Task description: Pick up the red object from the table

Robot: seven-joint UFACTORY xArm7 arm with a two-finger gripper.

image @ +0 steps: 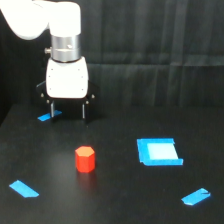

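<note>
**Exterior view: red block alone on the desk, gripper spread above and behind it**

Exterior view puts the red object a little left of centre in the lower half of the frame, upright on the black desk, nothing touching it. Higher in the frame, at upper left, the gripper hangs from the white arm with its two dark fingers spread apart and nothing between them. A blue tape strip lies by its left finger. A blue square patch sits right of the block, well apart. Two more blue strips lie at lower left and lower right.
</note>
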